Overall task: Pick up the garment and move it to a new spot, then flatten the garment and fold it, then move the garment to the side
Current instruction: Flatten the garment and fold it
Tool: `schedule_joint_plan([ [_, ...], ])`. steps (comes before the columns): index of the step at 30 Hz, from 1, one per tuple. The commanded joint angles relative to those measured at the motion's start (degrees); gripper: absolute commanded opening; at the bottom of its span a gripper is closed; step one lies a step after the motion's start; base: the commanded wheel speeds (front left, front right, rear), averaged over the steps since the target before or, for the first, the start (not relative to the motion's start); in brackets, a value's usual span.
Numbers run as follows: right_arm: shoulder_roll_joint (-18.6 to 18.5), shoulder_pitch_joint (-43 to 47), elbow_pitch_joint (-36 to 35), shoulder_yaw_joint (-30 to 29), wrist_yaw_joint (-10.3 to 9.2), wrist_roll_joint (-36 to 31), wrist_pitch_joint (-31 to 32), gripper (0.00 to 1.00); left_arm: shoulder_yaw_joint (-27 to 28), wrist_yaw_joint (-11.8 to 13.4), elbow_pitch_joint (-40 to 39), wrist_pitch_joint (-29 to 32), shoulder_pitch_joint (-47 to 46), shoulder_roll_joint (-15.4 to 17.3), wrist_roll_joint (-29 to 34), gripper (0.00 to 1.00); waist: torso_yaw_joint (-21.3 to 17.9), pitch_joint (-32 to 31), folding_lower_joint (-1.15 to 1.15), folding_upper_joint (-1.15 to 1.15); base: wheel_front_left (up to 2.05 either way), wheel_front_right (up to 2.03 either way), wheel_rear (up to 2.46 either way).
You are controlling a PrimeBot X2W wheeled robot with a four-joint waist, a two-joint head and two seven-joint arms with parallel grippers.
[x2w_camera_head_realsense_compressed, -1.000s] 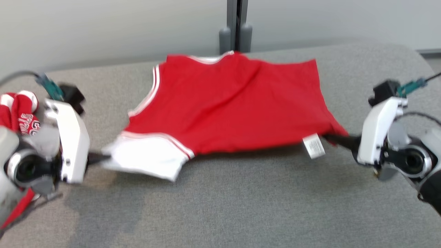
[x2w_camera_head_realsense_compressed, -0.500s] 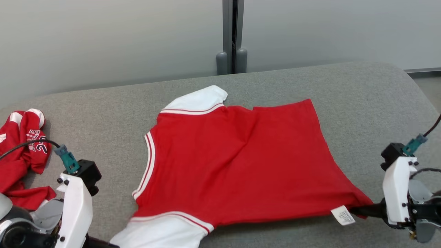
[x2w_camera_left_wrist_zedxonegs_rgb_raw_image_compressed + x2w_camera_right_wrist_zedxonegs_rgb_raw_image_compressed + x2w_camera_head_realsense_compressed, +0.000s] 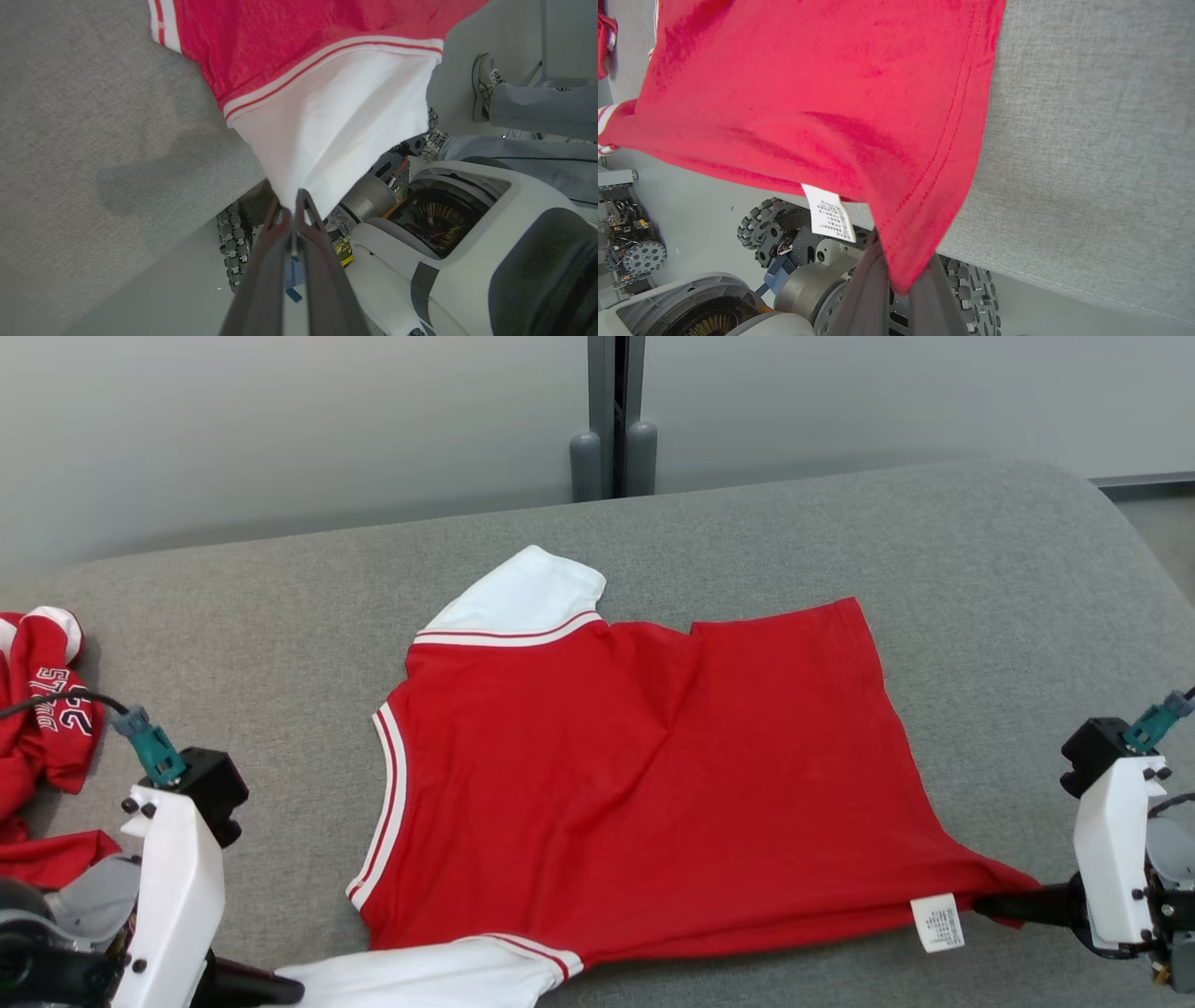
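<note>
The garment [image 3: 635, 775] is a red shirt with white sleeves, spread over the grey table [image 3: 280, 607] with its near edge at the table's front. My left gripper [image 3: 285, 987] at the lower left is shut on the near white sleeve [image 3: 336, 126], pinched at the fingertips [image 3: 301, 205]. My right gripper [image 3: 990, 903] at the lower right is shut on the red hem corner [image 3: 906, 252], beside a white care label [image 3: 937, 924]. The far white sleeve [image 3: 527, 602] lies flat toward the back.
Another red garment with white lettering [image 3: 42, 747] is bunched at the table's left edge. A dark post [image 3: 613, 420] stands behind the table against a pale wall. The left wrist view shows a person's shoe [image 3: 483, 86] and grey trouser legs on the floor beyond my base.
The head camera has tilted, so the table sits differently in view. The shirt's far white sleeve has come into view on the table, with both grippers pulled back to the near edge.
</note>
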Motion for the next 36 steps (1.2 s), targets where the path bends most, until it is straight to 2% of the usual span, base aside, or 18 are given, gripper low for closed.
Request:
schedule_joint_plan([
  [1,0.5,-0.7,0.3,-0.6,0.01,-0.6,0.4,0.00,0.4,0.2,0.5,0.2,-1.0,-0.3,0.2,0.00,-0.3,0.9,0.00,0.00,0.00,0.00,0.00],
  [6,4.2,-2.8,1.7,-4.8,0.01,-4.0,3.0,0.00,0.4,0.3,4.2,3.5,-5.9,-1.9,3.8,0.00,-0.8,3.7,0.00,0.00,0.00,0.00,0.00],
  [15,13.4,-6.2,4.9,-13.6,0.01,-11.3,9.1,0.00,-0.4,-0.4,13.0,8.5,-14.3,-8.2,8.3,0.00,-2.4,7.9,0.00,0.00,0.00,0.00,0.00],
  [20,18.5,-7.4,5.5,-19.2,0.01,-16.8,12.0,0.00,-0.1,-1.7,17.5,8.1,-17.6,-12.0,10.0,0.00,-3.2,9.6,0.00,0.00,0.00,0.00,0.00],
  [28,25.9,-5.9,3.5,-28.2,0.01,-26.2,16.8,0.00,-0.1,-3.9,24.8,6.1,-20.1,-16.0,11.9,0.00,-4.1,11.2,0.00,0.00,0.00,0.00,0.00],
  [29,26.8,-5.7,3.1,-29.1,0.01,-27.3,17.2,0.00,0.0,-4.3,25.7,5.4,-20.1,-16.4,12.3,0.09,-4.1,11.3,0.00,0.00,0.00,0.00,0.00],
  [30,27.6,-5.4,2.5,-30.3,0.01,-28.6,17.5,0.28,0.0,-4.4,26.6,4.9,-20.1,-16.8,12.5,0.80,-4.2,11.2,0.00,0.00,0.00,0.00,0.00],
  [31,28.4,-5.1,1.9,-31.4,0.01,-29.7,17.8,0.90,-0.1,-4.8,27.5,4.5,-20.0,-17.1,12.8,1.00,-4.2,11.2,0.00,0.00,0.00,0.00,0.00],
  [32,28.4,-5.1,1.9,-31.4,0.01,-29.7,17.8,0.90,-0.1,-4.8,27.5,4.5,-20.0,-17.1,12.8,1.00,-4.2,11.2,0.00,0.00,0.00,0.00,0.00],
  [33,29.6,-4.1,0.7,-33.1,0.01,-32.1,18.4,1.00,-0.4,-5.2,28.9,3.7,-19.8,-17.6,13.5,1.00,-4.2,10.8,0.00,0.00,0.00,0.00,0.00],
  [36,31.0,-2.5,-1.1,-35.7,0.01,-34.6,19.7,1.00,-0.1,-6.2,30.7,2.0,-19.3,-18.6,13.8,1.00,-3.9,9.5,0.00,0.00,0.00,0.00,0.00],
])
